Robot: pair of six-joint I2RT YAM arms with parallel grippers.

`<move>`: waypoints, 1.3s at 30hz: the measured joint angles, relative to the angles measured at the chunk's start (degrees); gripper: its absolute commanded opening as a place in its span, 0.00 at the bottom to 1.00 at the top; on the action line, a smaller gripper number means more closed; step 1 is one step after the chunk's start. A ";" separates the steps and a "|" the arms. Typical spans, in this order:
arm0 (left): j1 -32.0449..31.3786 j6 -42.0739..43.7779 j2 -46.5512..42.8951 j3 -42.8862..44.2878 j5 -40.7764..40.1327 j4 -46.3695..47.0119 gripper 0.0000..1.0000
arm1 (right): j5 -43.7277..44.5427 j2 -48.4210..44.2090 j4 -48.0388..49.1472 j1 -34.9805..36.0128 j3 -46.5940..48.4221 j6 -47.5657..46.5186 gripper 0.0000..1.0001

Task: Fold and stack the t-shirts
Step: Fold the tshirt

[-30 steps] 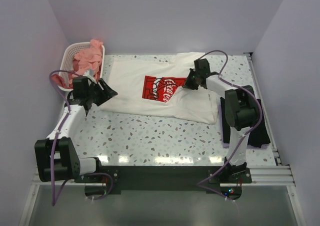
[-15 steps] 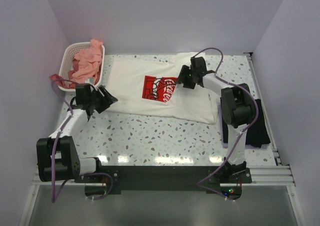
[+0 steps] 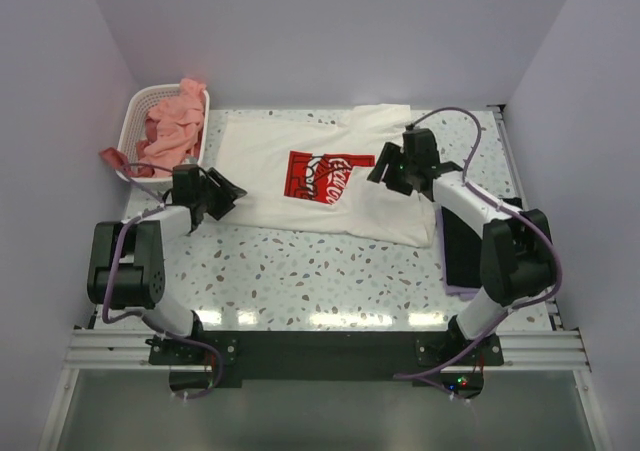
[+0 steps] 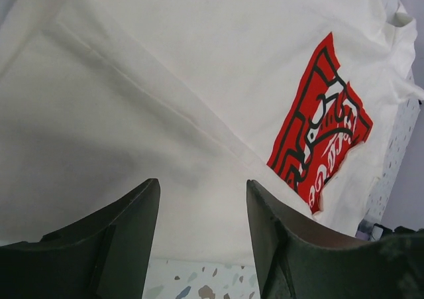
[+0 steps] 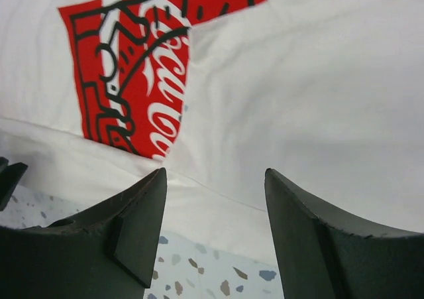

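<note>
- The left gripper [image 3: 222, 189] has its jaws spread wide, with nothing between them. In its wrist view [image 4: 202, 181] only cloth and a strip of speckled table show in the gap.
- The right gripper [image 3: 385, 166] also has its jaws apart and grips nothing. Its wrist view [image 5: 215, 172] shows the shirt lying beyond the two fingers.
- The near part of the speckled table [image 3: 330, 271] lies between the two arm bases and the shirt.
- At the right side of the table a black t-shirt [image 3: 462, 256] lies flat, partly under the right arm. A thin lilac edge [image 3: 458, 290] shows at its near end; what that is cannot be told.
- The cream-white t-shirt [image 3: 260, 161] lies flat across the middle of the table, from near the basket to near the right side.
- Its red logo print [image 3: 318, 176] faces up, and a flap of cloth is folded over the right part of the print.
- The left gripper is at the shirt's near left edge and the right gripper is over its right half. Whether either one touches the cloth cannot be told.
- In the far left corner stands a white perforated basket [image 3: 140, 99] heaped with salmon-pink t-shirts [image 3: 175, 121]; one piece hangs over the rim.
</note>
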 measured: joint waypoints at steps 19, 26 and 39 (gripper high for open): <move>-1.42 -8.00 -5.03 -9.25 -15.45 1.03 0.54 | 8.48 -6.14 8.85 -0.07 -24.39 9.07 0.62; -1.42 -7.96 -14.69 -14.43 -21.24 -6.54 0.54 | 8.31 -11.43 5.27 -0.11 -28.46 9.31 0.62; -1.38 -7.91 -33.31 -22.62 -25.49 -19.19 0.53 | 5.62 -24.72 -2.60 -0.11 -37.55 10.40 0.61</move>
